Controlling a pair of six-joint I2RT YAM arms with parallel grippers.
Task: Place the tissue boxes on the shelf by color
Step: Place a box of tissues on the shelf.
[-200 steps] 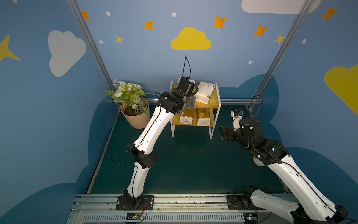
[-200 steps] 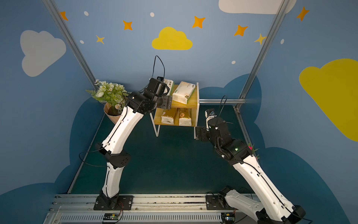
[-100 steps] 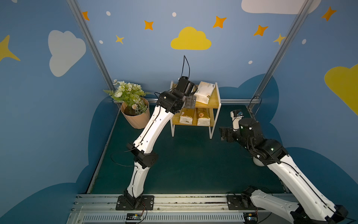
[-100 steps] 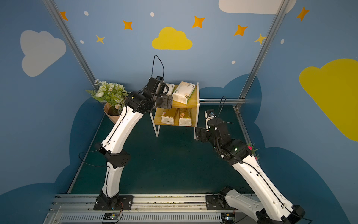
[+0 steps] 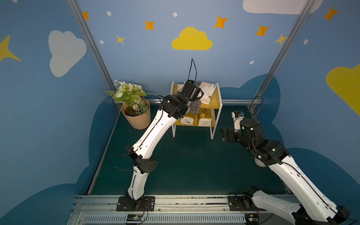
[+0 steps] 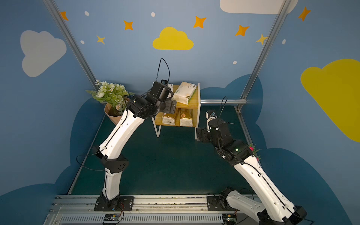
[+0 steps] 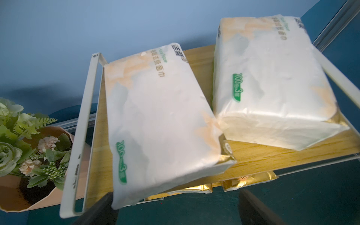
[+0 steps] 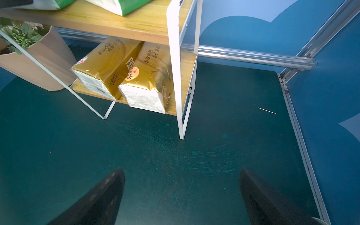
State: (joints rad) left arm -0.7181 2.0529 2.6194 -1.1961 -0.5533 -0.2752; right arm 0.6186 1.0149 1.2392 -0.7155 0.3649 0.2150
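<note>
Four tissue boxes [image 8: 144, 78] on shelf [image 8: 116, 21].

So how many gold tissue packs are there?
2, side by side on the lower board of the shelf: one gold pack nearer the flowerpot, the other gold pack beside it.

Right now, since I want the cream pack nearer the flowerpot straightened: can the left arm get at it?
Probably yes: the left gripper hangs open just in front of that cream pack on the top board of the shelf, with nothing between them.
</note>
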